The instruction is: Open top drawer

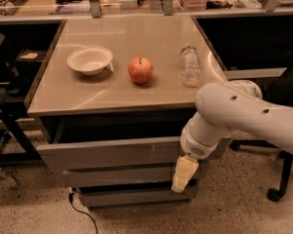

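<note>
The top drawer (112, 153) is the widest grey front, just under the tabletop, with small pale marks right of centre. It stands out a little further than the two narrower drawer fronts (122, 175) below it. My gripper (184, 174) is cream-coloured and hangs downward from the white arm (234, 112). It is in front of the drawers' right end, at the lower edge of the top drawer and over the second front. The arm hides the drawer's right end.
On the tabletop (88, 94) stand a white bowl (90, 59), a red apple (140, 69) and a lying clear bottle (191, 65). A chair base with a castor (273, 194) is at the right. A black cable (83, 213) lies on the floor below.
</note>
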`<state>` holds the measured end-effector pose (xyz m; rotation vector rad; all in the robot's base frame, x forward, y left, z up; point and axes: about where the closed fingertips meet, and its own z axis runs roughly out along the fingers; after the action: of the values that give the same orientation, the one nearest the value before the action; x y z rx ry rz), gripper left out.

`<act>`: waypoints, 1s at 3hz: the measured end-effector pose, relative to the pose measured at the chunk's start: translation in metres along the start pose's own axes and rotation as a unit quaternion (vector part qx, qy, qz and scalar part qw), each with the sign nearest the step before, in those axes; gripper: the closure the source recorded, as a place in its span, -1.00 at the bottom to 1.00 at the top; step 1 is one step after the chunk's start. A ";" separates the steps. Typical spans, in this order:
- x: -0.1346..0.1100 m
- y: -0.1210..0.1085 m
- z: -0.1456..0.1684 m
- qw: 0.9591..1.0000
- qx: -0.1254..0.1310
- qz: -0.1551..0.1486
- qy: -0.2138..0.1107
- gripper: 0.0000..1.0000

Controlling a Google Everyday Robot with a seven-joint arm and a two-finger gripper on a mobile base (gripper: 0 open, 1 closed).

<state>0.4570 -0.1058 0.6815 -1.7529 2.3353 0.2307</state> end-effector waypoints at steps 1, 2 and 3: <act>-0.009 -0.012 -0.007 1.000 0.016 -0.007 -0.006 -1.00; -0.022 -0.021 0.002 1.000 0.013 -0.017 -0.006 -1.00; -0.030 -0.017 0.018 1.000 -0.003 -0.027 -0.002 -1.00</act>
<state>0.4823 -0.0785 0.6717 -1.8136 2.2843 0.2329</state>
